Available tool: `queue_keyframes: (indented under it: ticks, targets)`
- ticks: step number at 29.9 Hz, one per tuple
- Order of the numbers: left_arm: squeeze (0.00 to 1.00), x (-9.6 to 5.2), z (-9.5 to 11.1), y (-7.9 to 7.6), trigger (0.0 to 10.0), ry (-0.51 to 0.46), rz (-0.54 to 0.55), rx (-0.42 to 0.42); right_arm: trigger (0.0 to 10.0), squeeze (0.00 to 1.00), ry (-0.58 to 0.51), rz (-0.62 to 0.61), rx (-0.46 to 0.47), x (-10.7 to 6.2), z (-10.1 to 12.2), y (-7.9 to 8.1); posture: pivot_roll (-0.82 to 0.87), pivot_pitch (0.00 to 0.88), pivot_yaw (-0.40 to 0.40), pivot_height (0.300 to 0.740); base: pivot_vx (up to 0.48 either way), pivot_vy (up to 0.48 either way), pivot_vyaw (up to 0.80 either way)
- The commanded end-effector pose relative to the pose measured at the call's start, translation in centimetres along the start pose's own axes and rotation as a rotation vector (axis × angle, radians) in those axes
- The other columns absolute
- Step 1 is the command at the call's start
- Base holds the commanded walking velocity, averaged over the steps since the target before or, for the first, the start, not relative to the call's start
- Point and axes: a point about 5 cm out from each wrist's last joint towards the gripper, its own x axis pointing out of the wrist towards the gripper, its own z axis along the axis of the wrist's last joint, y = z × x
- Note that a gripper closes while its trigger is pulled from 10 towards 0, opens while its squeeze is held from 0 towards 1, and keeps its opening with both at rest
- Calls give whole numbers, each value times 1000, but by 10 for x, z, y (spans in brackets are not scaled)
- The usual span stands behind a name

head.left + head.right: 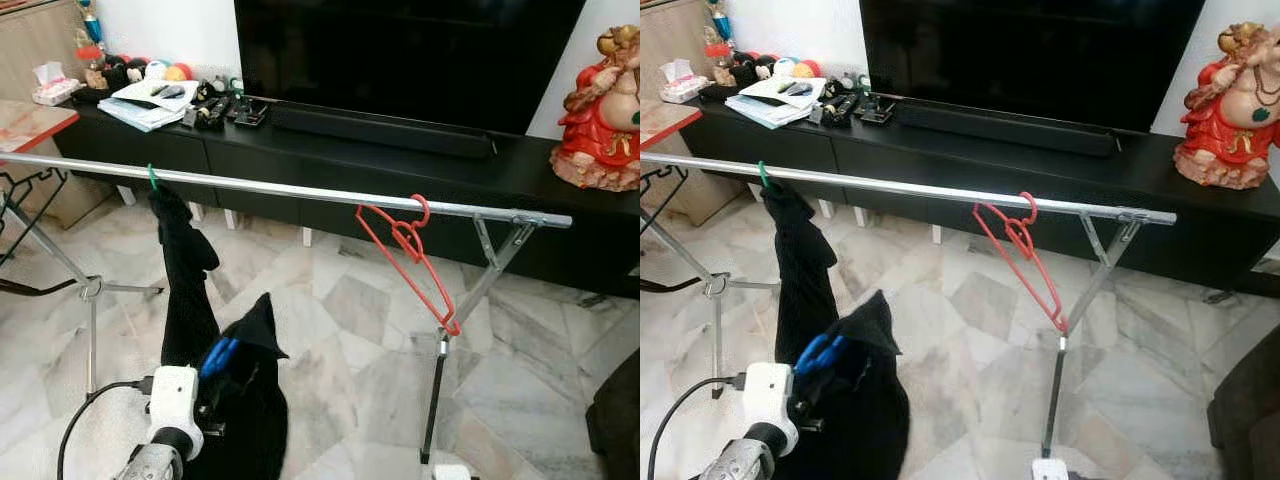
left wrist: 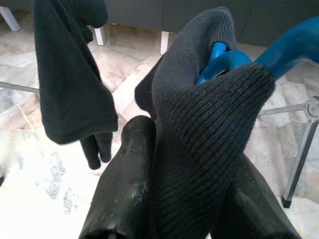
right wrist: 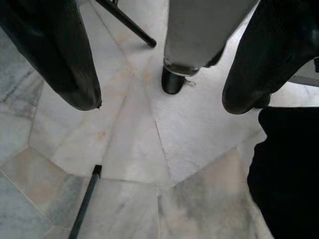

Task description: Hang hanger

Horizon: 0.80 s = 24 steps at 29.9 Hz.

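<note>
A silver rail (image 1: 300,188) of a drying rack runs across in front of me. A red hanger (image 1: 408,243) hangs empty on it near its right end. At its left, a green hook (image 1: 152,178) carries a black garment (image 1: 183,275). Low at the left, my left gripper (image 2: 194,149) is shut on a blue hanger (image 2: 224,57) with a dark knit garment (image 1: 252,405) draped over it, well below the rail. My right gripper (image 3: 159,99) is open above the marble floor, with nothing between its fingers.
Behind the rail stands a black TV console (image 1: 400,150) with a TV, papers (image 1: 150,100) and a red statue (image 1: 598,115). The rack's legs (image 1: 438,385) stand on the marble floor. A dark seat (image 1: 615,420) is at the right edge.
</note>
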Motion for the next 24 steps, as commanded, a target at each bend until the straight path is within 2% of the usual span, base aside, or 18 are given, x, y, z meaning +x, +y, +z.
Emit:
queue_keyframes:
  ticks: [1,7,9,12,24]
  targets:
    - [0,1,3,4,10000,-17,13,15,10000,0,19,-2,-8,0,-2,3,-24,61,0,740,0,0,0]
    - [0,-1,4,5,10000,-24,15,16,10000,0,12,17,-14,2,5,23,-21,55,0,740,254,0,0]
    - [0,-1,4,6,10000,-24,16,18,10000,0,23,5,-7,0,-2,7,-20,53,-1,740,368,0,0]
    - [0,-1,4,6,10000,-24,16,21,10000,0,29,-1,-7,0,-5,0,-17,52,-2,740,374,0,0]
    - [0,-2,2,3,10000,-22,7,17,10000,0,30,5,-5,-1,-4,-3,-19,63,-9,740,384,0,0]
